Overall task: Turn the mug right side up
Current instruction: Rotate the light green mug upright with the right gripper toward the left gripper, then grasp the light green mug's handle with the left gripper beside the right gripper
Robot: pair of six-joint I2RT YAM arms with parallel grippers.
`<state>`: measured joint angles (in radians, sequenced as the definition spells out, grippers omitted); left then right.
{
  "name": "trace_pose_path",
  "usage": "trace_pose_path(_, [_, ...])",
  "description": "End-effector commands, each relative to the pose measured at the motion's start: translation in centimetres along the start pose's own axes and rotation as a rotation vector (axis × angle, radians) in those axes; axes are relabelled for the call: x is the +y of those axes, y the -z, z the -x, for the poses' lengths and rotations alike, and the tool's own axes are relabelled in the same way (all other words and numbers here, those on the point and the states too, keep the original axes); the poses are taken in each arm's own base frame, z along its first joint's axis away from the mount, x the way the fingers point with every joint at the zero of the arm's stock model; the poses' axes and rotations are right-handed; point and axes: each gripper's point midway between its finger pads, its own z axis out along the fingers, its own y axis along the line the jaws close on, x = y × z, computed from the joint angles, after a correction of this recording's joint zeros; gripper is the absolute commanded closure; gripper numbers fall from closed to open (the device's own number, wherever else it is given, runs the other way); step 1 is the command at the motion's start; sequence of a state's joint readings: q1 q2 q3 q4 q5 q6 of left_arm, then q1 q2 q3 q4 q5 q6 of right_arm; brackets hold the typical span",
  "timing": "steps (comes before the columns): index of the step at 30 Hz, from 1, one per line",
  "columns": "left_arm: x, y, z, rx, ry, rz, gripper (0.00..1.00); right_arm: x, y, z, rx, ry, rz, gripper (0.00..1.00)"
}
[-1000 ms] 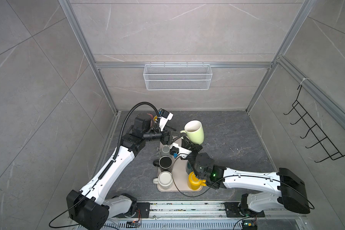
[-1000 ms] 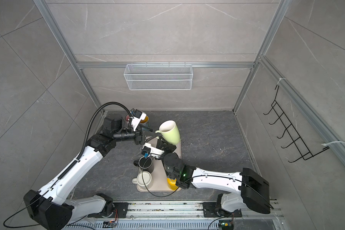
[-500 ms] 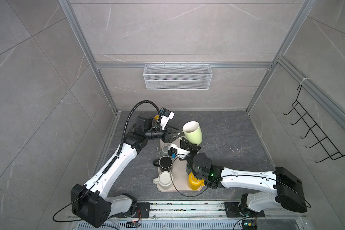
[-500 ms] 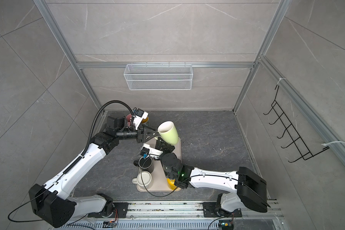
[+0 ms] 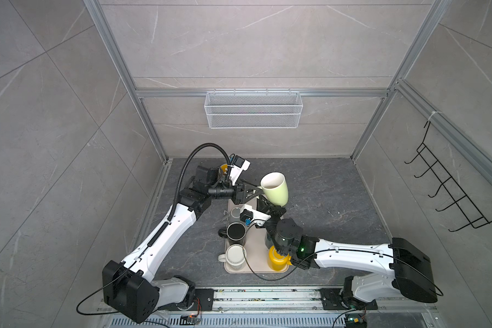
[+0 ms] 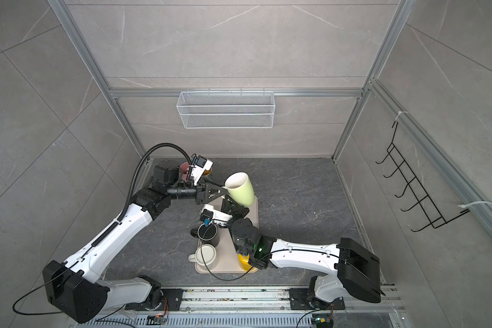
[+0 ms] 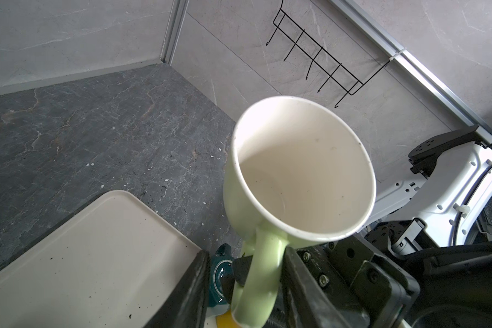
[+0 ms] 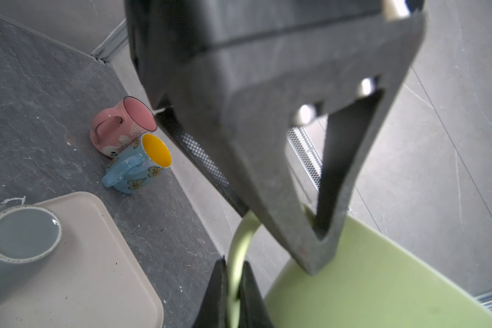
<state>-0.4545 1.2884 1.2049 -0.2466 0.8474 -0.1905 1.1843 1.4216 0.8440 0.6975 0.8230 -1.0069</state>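
Observation:
The light green mug (image 5: 276, 190) (image 6: 240, 190) hangs above the far end of the tray, mouth up and tilted toward the left arm. Its cream inside shows right of centre in the left wrist view (image 7: 301, 170). My right gripper (image 8: 233, 264) (image 5: 263, 203) is shut on the thin loop of the mug's handle (image 8: 239, 235) from below. My left gripper (image 7: 245, 261) (image 5: 257, 191) reaches in level from the left. Its jaws stand on either side of the handle (image 7: 263, 272): one finger lies against it, the other stands off with a gap.
A beige tray (image 5: 257, 255) carries a grey mug (image 5: 235, 213), a black mug (image 5: 235, 230), a white mug (image 5: 235, 254) and a yellow mug (image 5: 277, 257). A pink mug (image 8: 120, 130) and a blue mug (image 8: 137, 170) stand by the back left wall. A wire basket (image 5: 253, 113) and hook rack (image 5: 452, 193) hang on the walls.
My left gripper has moved right to the mug's handle and its jaws have narrowed around it. The right gripper keeps its grip; the mug has shifted slightly left.

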Motion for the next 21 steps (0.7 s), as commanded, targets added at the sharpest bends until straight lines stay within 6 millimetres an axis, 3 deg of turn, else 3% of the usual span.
trace_pose_path(1, [-1.1,0.5,1.2,-0.029,-0.037,-0.027,0.59,-2.6,0.0,2.3,-0.061,-0.076,-0.066,1.0])
trace_pose_path(7, [-1.2,0.5,1.1,-0.031,-0.039,-0.033,0.7,-2.4,-0.2,2.5,-0.063,-0.07,-0.063,1.0])
trace_pose_path(14, [-1.8,0.6,0.7,-0.032,-0.049,-0.069,0.99,-2.9,0.0,2.5,-0.067,-0.114,-0.072,1.0])
trace_pose_path(21, [-2.0,0.8,0.7,-0.046,-0.058,-0.064,1.0,-3.2,0.1,2.5,-0.062,-0.127,-0.077,1.0])
